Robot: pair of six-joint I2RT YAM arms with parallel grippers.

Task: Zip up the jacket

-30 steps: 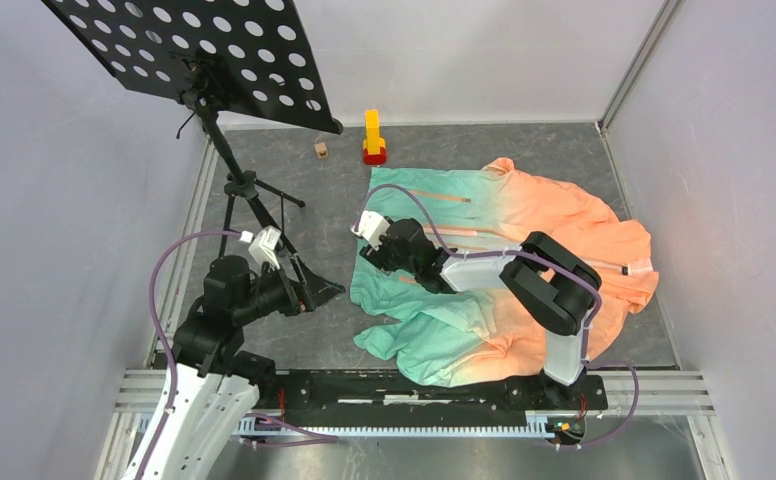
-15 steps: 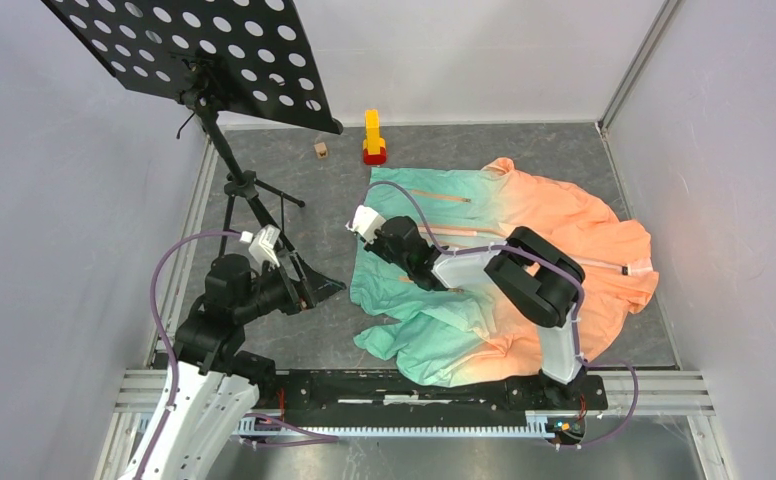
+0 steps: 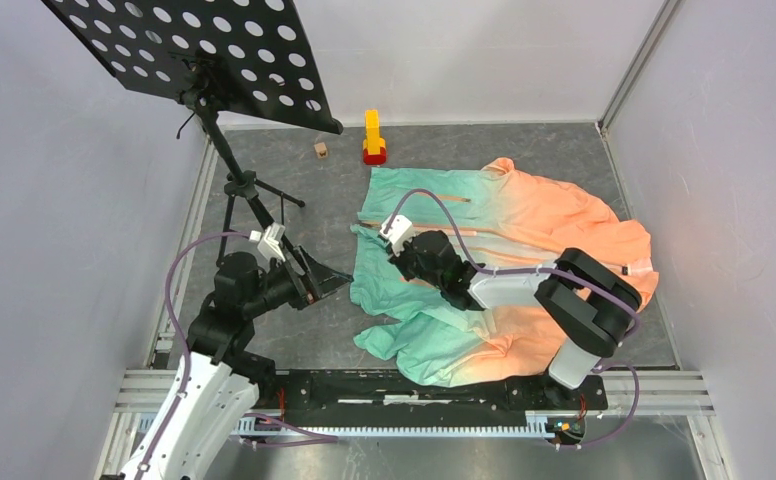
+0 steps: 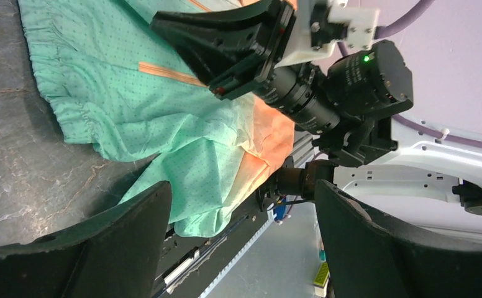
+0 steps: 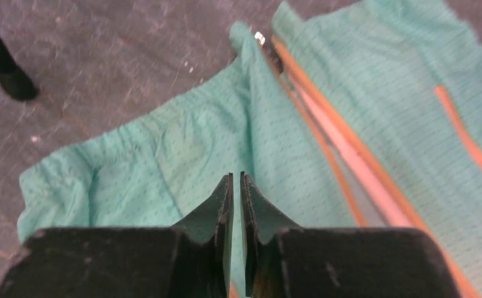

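The jacket (image 3: pixel 524 215) lies spread on the grey table, mint green at the left and peach-orange at the right, with its orange zipper (image 3: pixel 464 232) running across it. My right gripper (image 3: pixel 382 248) is low over the green hem. In the right wrist view it (image 5: pixel 236 177) is shut with nothing between the jaws. The green fabric (image 5: pixel 164 155) lies under it, the zipper bands (image 5: pixel 325 136) to its right, and the metal zipper end (image 5: pixel 259 37) ahead of it. My left gripper (image 3: pixel 326 285) is open and empty, left of the jacket. In its own view it (image 4: pixel 241 198) faces the hem (image 4: pixel 102 93).
A black perforated music stand (image 3: pixel 194 50) rises at the left on a tripod, and one of its feet (image 5: pixel 9 77) shows near the hem. A yellow and red toy (image 3: pixel 373 137) and a small wooden cube (image 3: pixel 320 150) sit at the back. Walls enclose the table.
My right gripper has pulled back to the right, and its elbow has swung right. My left gripper has edged right towards the jacket.
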